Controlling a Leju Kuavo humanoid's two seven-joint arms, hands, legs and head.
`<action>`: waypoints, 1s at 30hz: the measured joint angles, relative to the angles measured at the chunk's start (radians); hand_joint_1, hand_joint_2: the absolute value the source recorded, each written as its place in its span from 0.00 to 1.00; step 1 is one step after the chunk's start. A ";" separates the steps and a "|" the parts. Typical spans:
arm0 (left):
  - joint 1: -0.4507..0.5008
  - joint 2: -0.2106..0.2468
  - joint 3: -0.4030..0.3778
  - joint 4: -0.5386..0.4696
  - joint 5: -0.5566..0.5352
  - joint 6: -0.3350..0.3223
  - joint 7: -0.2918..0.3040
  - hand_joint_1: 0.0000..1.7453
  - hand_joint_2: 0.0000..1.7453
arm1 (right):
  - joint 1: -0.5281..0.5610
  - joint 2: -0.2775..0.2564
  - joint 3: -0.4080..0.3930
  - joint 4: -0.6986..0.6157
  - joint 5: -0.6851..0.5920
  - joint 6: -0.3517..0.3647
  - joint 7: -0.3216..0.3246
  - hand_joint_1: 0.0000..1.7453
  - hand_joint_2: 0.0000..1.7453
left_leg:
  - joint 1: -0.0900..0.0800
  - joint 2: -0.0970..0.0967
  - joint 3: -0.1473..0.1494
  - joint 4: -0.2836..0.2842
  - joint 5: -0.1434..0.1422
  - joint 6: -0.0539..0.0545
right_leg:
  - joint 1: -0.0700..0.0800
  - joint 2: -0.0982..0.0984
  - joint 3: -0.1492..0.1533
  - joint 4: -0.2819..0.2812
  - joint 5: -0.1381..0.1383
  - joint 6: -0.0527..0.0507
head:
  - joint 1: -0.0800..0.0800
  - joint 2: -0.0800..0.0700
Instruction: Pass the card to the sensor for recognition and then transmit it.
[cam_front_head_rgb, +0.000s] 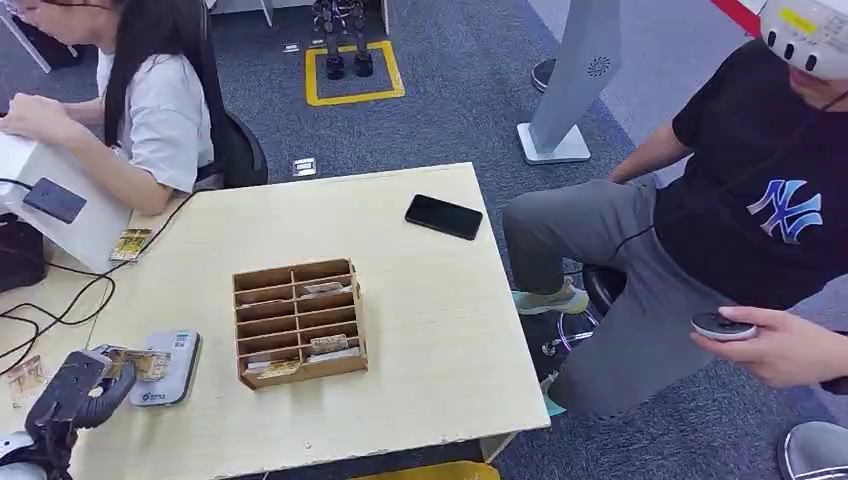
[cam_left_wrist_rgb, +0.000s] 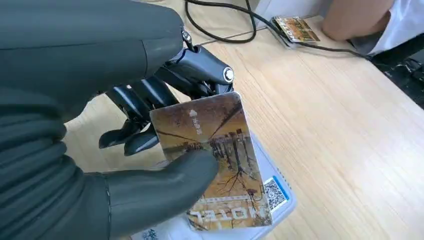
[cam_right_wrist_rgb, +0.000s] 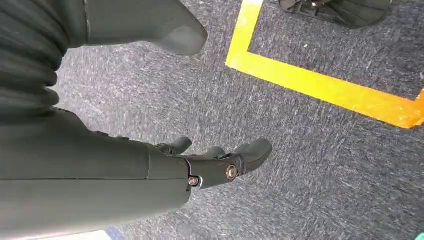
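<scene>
My left hand (cam_front_head_rgb: 85, 390) holds a brown hotel card (cam_front_head_rgb: 148, 363) at the table's near left corner. In the left wrist view the thumb and dark fingers (cam_left_wrist_rgb: 145, 107) pinch the card (cam_left_wrist_rgb: 220, 155), which lies flat just over the white-blue sensor pad (cam_left_wrist_rgb: 277, 192). The sensor (cam_front_head_rgb: 172, 368) lies on the table beside the hand. A wooden slotted card box (cam_front_head_rgb: 298, 322) with a few cards stands mid-table. My right hand (cam_right_wrist_rgb: 220, 162) hangs over the grey carpet, fingers apart and holding nothing.
A black phone (cam_front_head_rgb: 443, 216) lies at the far right of the table (cam_front_head_rgb: 420, 330). Another card (cam_front_head_rgb: 131, 244) and cables (cam_front_head_rgb: 60, 300) lie at the left. One person sits at the far left, another at the right holding a small device (cam_front_head_rgb: 722, 325).
</scene>
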 joint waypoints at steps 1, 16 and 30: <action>-0.004 -0.002 -0.004 0.005 -0.004 0.003 -0.001 1.00 1.00 | 0.000 0.000 -0.001 0.000 0.000 0.000 0.000 0.00 1.00 | 0.000 0.000 0.000 0.000 0.000 0.000 | 0.000 0.000 0.000 0.000 0.000 0.000 | 0.000 0.000; -0.034 -0.034 -0.024 0.049 -0.050 0.041 -0.003 1.00 1.00 | -0.001 0.000 -0.003 0.000 0.003 0.000 0.000 0.00 1.00 | 0.000 0.000 0.000 0.000 0.000 0.000 | 0.000 0.000 0.000 0.000 0.000 0.000 | 0.000 0.000; -0.139 -0.099 -0.069 0.196 -0.239 0.258 0.049 1.00 1.00 | -0.006 0.005 -0.006 0.000 0.019 0.007 -0.002 0.00 1.00 | 0.000 -0.001 0.002 0.000 0.000 0.000 | 0.000 -0.001 0.002 0.000 0.000 0.000 | 0.000 0.000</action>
